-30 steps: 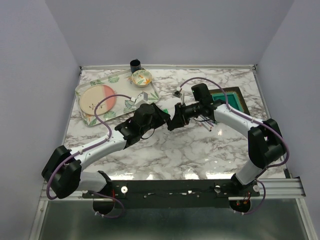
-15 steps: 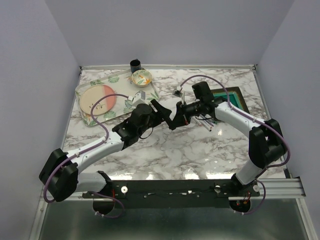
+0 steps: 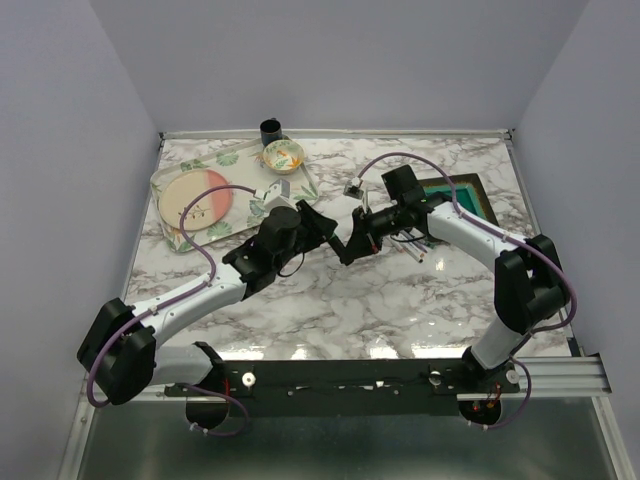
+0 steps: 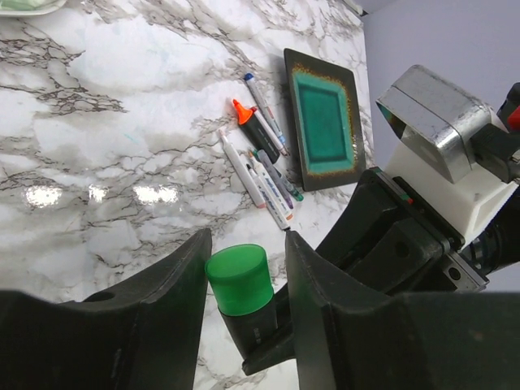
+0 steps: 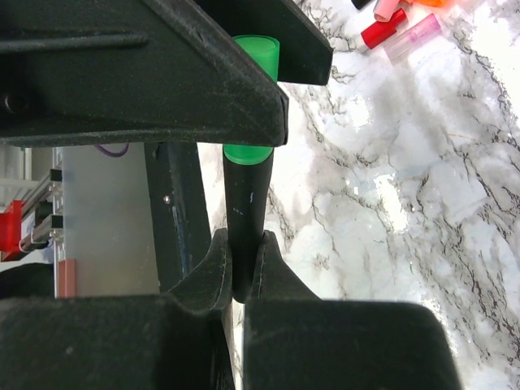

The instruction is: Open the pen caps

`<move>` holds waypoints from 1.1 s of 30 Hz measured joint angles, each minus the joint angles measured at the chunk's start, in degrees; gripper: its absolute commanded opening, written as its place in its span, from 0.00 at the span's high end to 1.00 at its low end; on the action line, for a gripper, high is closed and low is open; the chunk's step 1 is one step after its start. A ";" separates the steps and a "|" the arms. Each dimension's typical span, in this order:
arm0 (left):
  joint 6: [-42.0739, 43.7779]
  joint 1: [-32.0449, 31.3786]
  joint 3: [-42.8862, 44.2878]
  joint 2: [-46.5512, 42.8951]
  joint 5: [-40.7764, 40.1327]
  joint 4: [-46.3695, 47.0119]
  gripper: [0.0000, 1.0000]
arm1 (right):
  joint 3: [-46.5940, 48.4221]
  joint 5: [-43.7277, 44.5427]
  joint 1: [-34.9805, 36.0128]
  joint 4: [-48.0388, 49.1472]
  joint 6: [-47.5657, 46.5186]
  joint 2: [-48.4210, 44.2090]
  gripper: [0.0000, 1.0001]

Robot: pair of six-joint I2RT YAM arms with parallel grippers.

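Note:
A black highlighter [image 5: 246, 211] is held above the table, and my right gripper [image 5: 242, 244] is shut on its body. Its green cap [image 4: 238, 279] sits on the end, between the fingers of my left gripper [image 4: 245, 248]. The left finger touches the cap; a gap shows on the right side, so the jaws stand open around it. From above the two grippers meet mid-table: left gripper [image 3: 322, 230], right gripper [image 3: 352, 246]. Several other pens [image 4: 264, 166] lie on the marble, among them an orange-tipped highlighter [image 4: 250, 128]. Loose red [image 5: 383, 28] and pink [image 5: 414, 34] caps lie nearby.
A dark square plate with a teal centre [image 3: 455, 200] lies right of the pens. At the back left, a leaf-patterned tray [image 3: 175, 240] carries a round plate. A small bowl [image 3: 283, 155] and a black cup [image 3: 270, 129] stand behind it.
My right gripper has shut on the black highlighter. My left gripper spread wide, then narrowed around the green cap, and the left arm shifted slightly.

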 measured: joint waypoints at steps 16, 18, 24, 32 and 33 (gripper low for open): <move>0.44 0.42 -0.52 0.02 1.42 0.48 0.58 | 0.59 2.03 0.02 -0.52 -1.20 -0.02 0.99; 0.44 0.46 -0.52 0.13 1.46 0.33 0.58 | 0.61 2.58 0.13 -0.55 -1.38 -0.02 0.99; 0.46 0.50 -0.37 1.11 1.86 -0.02 0.58 | 0.61 4.68 0.28 -1.53 -2.08 -0.13 0.99; 0.63 0.50 0.66 1.70 2.08 -1.53 0.58 | 0.59 6.01 0.44 -1.81 -2.51 -0.42 0.99; 0.63 0.50 0.68 1.75 2.08 -1.53 0.58 | 0.59 6.14 0.44 -1.84 -2.54 -0.46 0.99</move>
